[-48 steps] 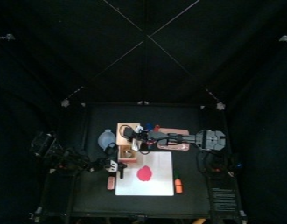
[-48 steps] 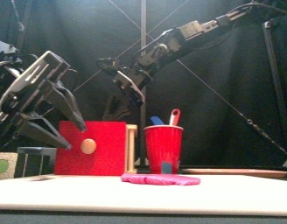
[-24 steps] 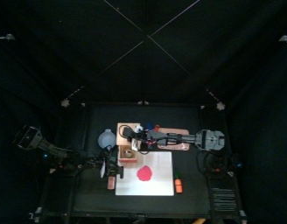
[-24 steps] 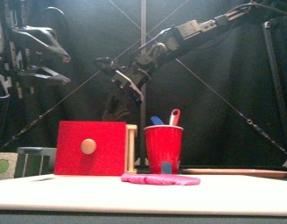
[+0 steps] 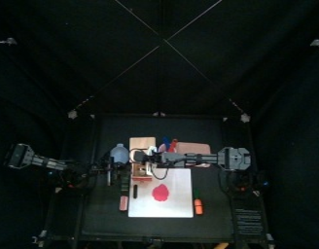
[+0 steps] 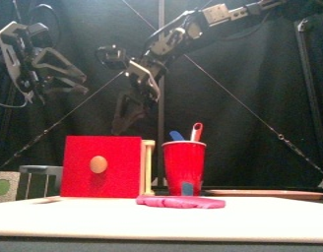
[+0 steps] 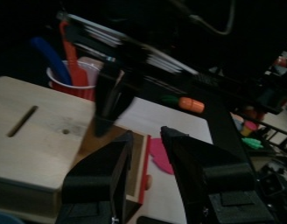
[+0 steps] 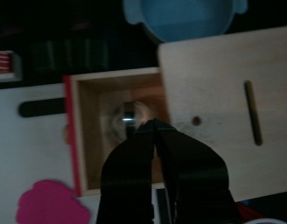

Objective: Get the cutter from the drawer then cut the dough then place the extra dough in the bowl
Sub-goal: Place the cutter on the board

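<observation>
The pale wooden box (image 6: 147, 167) has its red drawer front (image 6: 102, 167) pulled out, and the round metal cutter (image 8: 132, 112) lies inside the open drawer (image 8: 94, 131). My right gripper (image 8: 150, 125) hangs shut just above the drawer, over the cutter and apart from it. Up at the left, well above the table, my left gripper (image 6: 59, 84) is open and holds nothing. The red dough (image 5: 162, 192) lies flat on the white cutting board (image 5: 186, 185). Left of the box stands the blue-grey bowl (image 8: 187, 17).
A red cup (image 6: 184, 165) holding a blue and a red toy knife stands right of the box. An orange toy (image 5: 198, 205) rests near the board's right edge, and another small toy (image 5: 124, 202) lies left of it. Dark blocks (image 6: 39, 182) sit left of the box.
My left gripper has lifted away from the drawer front and drawn back to the upper left. My right gripper has risen a little and shifted from the box top to over the open drawer.
</observation>
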Controlling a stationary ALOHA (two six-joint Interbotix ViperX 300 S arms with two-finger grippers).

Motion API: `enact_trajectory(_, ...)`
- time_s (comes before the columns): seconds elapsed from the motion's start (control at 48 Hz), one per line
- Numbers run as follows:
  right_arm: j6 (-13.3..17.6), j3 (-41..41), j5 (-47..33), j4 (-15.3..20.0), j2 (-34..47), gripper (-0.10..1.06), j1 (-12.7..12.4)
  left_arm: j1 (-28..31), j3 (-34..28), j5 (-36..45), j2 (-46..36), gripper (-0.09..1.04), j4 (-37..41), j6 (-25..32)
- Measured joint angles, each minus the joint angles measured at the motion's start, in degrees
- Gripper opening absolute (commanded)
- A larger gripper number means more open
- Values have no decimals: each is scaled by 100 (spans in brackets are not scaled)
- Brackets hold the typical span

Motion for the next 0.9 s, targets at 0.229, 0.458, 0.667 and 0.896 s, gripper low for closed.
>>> enact_trajectory(0.229, 44, -185, 352, 44, 0, 61, 26, 352, 132, -9, -299, 72, 158, 35)
enact_trajectory(0.458, 105, -281, 457, 44, 105, 79, 123, 501, 202, -9, -308, 72, 308, 26)
enact_trajectory(0.667, 123, -378, 527, 35, 272, 83, 149, 589, 246, -18, -316, 72, 343, 35)
enact_trajectory(0.896, 123, -571, 809, 18, 519, 83, 123, 589, 246, -9, -316, 72, 343, 35)
